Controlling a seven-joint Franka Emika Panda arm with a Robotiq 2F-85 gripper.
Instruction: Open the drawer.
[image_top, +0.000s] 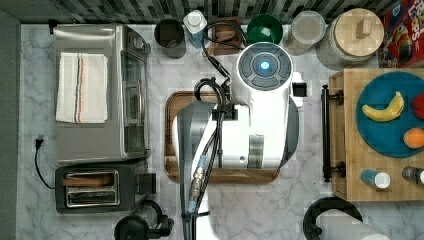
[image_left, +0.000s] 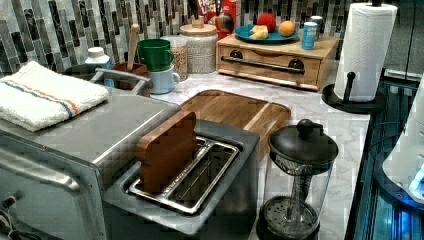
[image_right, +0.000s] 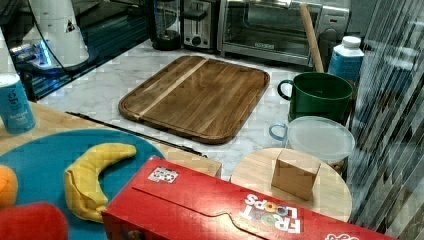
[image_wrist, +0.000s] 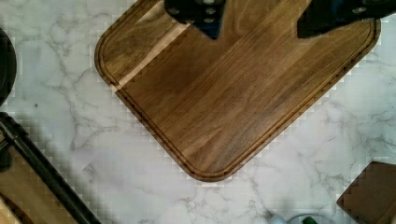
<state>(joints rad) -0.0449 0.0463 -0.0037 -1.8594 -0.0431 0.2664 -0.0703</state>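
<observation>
1. The pincer (image_wrist: 259, 21) hangs above the dark walnut tray (image_wrist: 233, 93), its two fingers (image_wrist: 201, 14) spread apart with nothing between them, clear of the wood.
2. In the top view the white arm (image_top: 255, 115) covers most of the tray, which lies in the middle of the marble desk (image_top: 300, 200).
3. The drawer (image_left: 267, 62) sits closed in a light wooden box at the top view's right and at the far side of the left view, its long black bar handle (image_top: 326, 132) facing the tray.
4. Bare marble lies between the tray's edge and the handle; nothing stands in that strip.
5. On top of the box rest a blue plate (image_top: 385, 115) with a banana (image_top: 384, 110) and an orange (image_top: 414, 137), and a small blue can (image_top: 375, 178) near the front edge.
6. A paper towel roll on a black stand (image_left: 362, 50) stands just beside the box, at the left view's right.
7. Behind the tray in the top view: a green cup (image_top: 264, 27), a lidded jar (image_top: 357, 35) and a red cereal box (image_top: 402, 35).
8. At the top view's left sit a toaster oven (image_top: 100, 95) bearing a folded towel (image_top: 81, 87), and a toaster (image_top: 95, 187).
</observation>
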